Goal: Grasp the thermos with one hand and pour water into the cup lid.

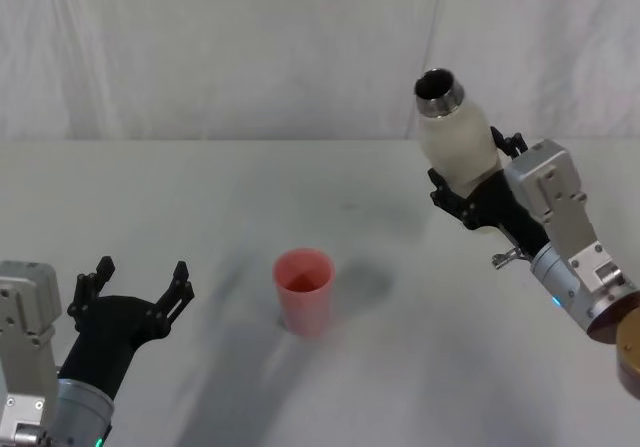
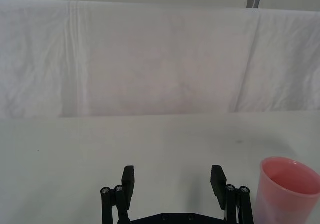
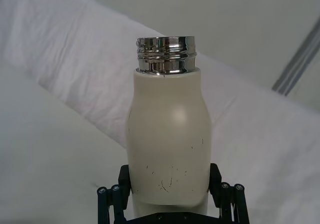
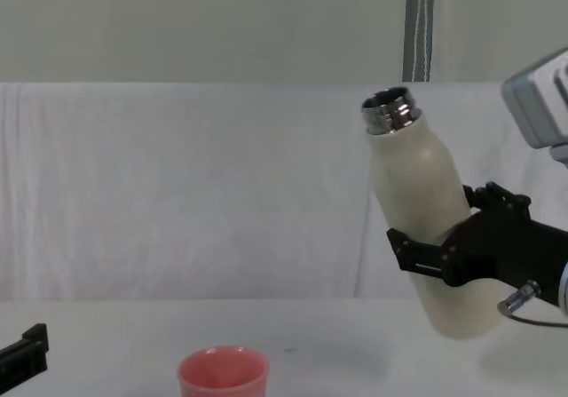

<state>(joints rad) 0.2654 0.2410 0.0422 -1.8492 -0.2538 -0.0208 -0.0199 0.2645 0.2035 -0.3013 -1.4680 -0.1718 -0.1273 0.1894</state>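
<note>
While one thermos (image 1: 456,137) and one cup lid (image 1: 304,289) make up the task's things, two claws are at work around them. The right claw (image 1: 470,195) is clenched around the thermos low on its cream body, holding it clear above the bench (image 1: 200,197) at about two o'clock from the cup lid in the head view. Its long axis is tilted: in the chest view the base sits low toward the right and the open steel neck leans up toward eleven o'clock, mouth aimed upward and to the left. From the right wrist view the bottle runs straight out from between the black fingers (image 3: 111,198), neck farthest from the wrist.

One pink cup lid stands upright on the bench near its middle, mouth up, well apart from the thermos. The left claw (image 1: 138,285) hovers at nine o'clock from the cup lid, released, its fingers spread and gripping nothing, near the cup but not touching.
</note>
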